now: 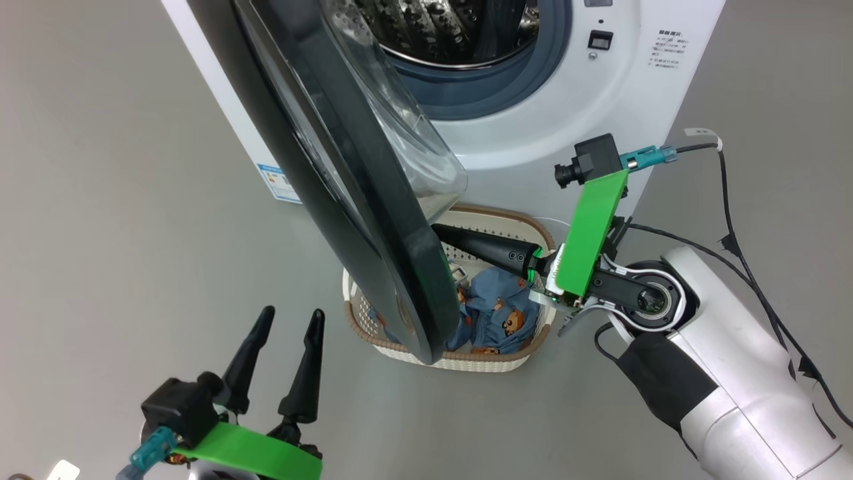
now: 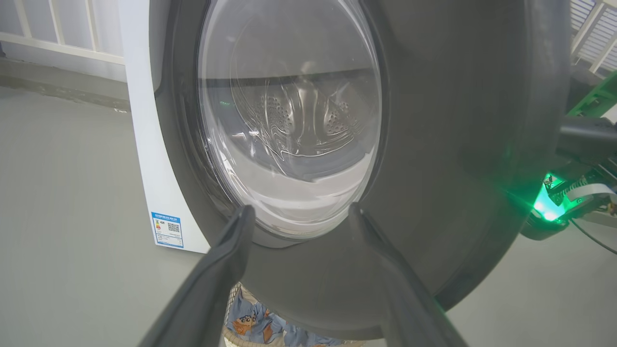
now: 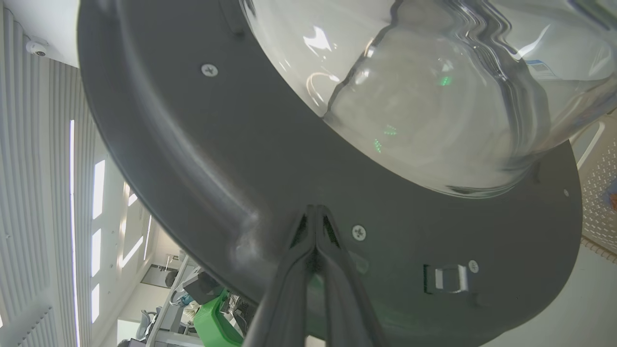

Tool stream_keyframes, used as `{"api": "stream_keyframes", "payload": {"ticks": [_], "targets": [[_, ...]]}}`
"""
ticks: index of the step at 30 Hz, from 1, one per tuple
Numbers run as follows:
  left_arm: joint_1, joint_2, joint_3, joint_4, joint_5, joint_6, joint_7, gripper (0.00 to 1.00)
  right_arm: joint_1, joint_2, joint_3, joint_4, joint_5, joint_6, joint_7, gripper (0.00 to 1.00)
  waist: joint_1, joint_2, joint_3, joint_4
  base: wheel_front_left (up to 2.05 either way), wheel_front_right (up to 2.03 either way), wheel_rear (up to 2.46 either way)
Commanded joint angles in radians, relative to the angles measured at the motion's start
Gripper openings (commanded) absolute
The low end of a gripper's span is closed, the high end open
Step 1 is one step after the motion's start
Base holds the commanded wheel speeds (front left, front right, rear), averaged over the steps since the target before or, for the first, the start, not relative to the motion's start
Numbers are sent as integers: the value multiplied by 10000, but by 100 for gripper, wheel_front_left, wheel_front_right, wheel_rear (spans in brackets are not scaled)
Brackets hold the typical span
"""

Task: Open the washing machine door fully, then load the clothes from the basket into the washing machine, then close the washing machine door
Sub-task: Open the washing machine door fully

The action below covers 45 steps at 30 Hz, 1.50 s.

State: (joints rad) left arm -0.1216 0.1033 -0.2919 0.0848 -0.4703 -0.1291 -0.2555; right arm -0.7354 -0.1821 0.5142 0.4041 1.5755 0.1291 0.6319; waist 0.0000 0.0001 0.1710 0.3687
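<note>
I see the washing machine door (image 1: pixel 346 187) standing part-way open, swung out from the washing machine (image 1: pixel 533 133) with its hinge side on my left. In the head view it is nearly edge-on, and its long line runs from the top of the picture down to a free edge over the basket (image 1: pixel 466 360). Its glossy black outer face looks toward my left. The inner face, with the bulging clear glass bowl, looks toward my right and the drum opening.

My right end effector (image 3: pixel 315 212) has its fingers pressed together and holds nothing. The tips are against the door's dark inner rim, just beside a screw (image 3: pixel 358 233) and near the latch (image 3: pixel 450 278).

My left end effector (image 1: pixel 293 312) is spread wide and empty at lower left. It points at the door's outer face and is apart from it.

The basket sits on the grey floor (image 1: pixel 100 233) right in front of the machine. The blue printed clothes (image 1: pixel 500 313) lie inside it.
</note>
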Motion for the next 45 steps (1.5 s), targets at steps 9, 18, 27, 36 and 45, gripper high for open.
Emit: {"api": "stream_keyframes", "payload": {"ticks": [9,18,27,36,45], "targets": [[-141,535,253,-162,-330,-16,-63,100,494,48,-18,-244,-327,16,-721,100,0,-1,-343,-502,0,0,0],[-112,980,263,-144,-743,-16,-63,100,1152,-502,-177,-487,-421,16,-1375,100,0,-1,-628,-1161,0,0,0],[215,1282,383,-201,-871,-16,-63,100,2288,-1221,-356,-819,-381,16,-2019,100,0,-1,-1035,-1776,0,0,0],[738,1411,665,-281,-900,-16,-63,100,3365,-1986,-333,-1081,-623,16,-2726,100,0,-1,-1439,-2311,0,0,0],[994,1463,779,-306,-893,-16,-63,100,4122,-2633,-175,-1246,-1174,16,-4076,100,0,-1,-1596,-2683,0,0,0]]}}
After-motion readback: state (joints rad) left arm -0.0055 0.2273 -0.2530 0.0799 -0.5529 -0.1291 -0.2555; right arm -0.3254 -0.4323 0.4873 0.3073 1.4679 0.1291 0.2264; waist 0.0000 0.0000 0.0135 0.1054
